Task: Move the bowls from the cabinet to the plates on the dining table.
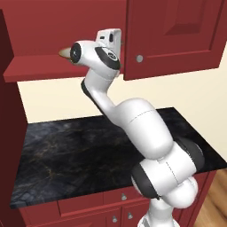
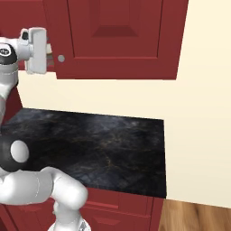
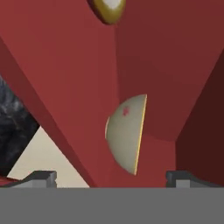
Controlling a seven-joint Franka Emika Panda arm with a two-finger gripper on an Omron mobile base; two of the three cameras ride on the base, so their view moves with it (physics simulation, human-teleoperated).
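While the gripper [image 3: 111, 177] is held wide open and empty inside the cabinet [image 3: 65, 65], the deeper bowl [image 3: 127, 133] is seen just ahead on the red shelf [image 1: 53, 71]. Its rim should be centred between the fingers before closing.

Looking straight into the red cabinet [image 3: 65, 65]: 1 olive-tan bowl [image 3: 125, 133] dead ahead between wide-open finger tips [image 3: 43, 177], another bowl [image 3: 108, 8] further in.
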